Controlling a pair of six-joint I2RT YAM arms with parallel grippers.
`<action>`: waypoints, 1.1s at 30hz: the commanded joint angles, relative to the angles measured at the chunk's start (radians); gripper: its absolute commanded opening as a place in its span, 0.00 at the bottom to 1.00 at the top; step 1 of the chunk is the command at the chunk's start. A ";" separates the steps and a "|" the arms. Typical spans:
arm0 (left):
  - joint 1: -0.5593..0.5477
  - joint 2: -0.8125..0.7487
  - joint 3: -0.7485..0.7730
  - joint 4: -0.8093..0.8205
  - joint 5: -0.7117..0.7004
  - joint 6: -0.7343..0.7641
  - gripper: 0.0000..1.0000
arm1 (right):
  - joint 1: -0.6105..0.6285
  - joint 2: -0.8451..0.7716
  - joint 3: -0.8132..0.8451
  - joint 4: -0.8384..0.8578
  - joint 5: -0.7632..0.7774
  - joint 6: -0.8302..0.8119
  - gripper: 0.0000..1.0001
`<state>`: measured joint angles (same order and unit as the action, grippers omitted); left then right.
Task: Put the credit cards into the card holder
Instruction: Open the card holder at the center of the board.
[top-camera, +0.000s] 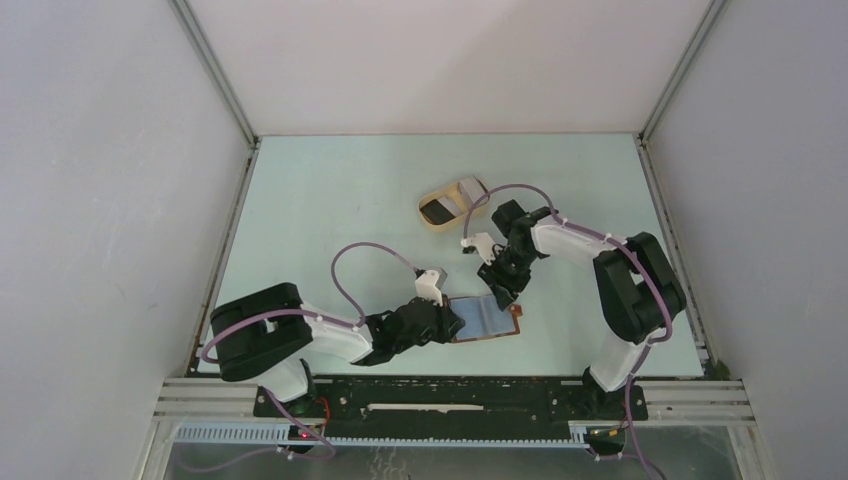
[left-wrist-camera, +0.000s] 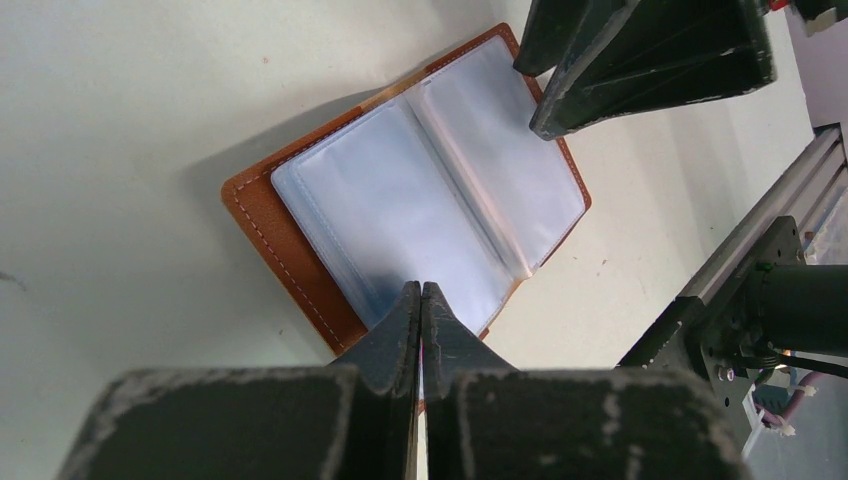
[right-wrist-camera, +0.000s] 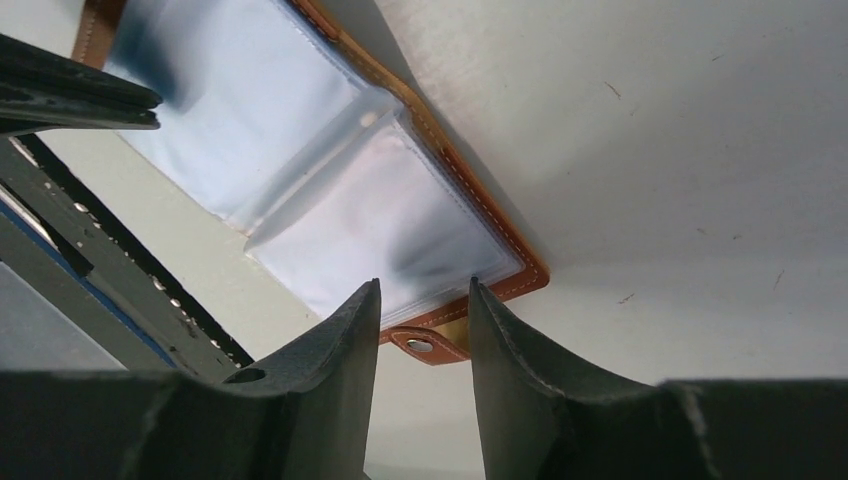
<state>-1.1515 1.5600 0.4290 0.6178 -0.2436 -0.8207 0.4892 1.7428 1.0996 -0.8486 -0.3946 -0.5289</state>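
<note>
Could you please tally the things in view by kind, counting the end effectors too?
Card holder: 1
Tray: 1
Cards in the tray: 3 that I can tell apart, a dark card and two pale cards
End effectors: 2, the left end effector and the right end effector
Total: 7

No legible txt, labels or nos. anywhere; card holder (left-wrist-camera: 400, 190) sleeves blank, cards (top-camera: 438, 210) in tray (top-camera: 446, 227) too small to read.
</note>
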 joint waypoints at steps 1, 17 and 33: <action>0.004 0.004 0.025 0.029 -0.017 0.008 0.02 | 0.020 0.032 -0.003 0.016 0.022 0.012 0.46; 0.004 0.005 0.019 0.050 -0.004 0.015 0.02 | 0.085 0.039 0.001 0.031 0.046 0.020 0.39; 0.006 0.007 0.020 0.053 -0.001 0.017 0.01 | 0.123 0.010 -0.002 0.035 0.051 0.007 0.36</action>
<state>-1.1515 1.5623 0.4290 0.6334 -0.2333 -0.8196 0.5964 1.7733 1.1000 -0.8330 -0.3481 -0.5186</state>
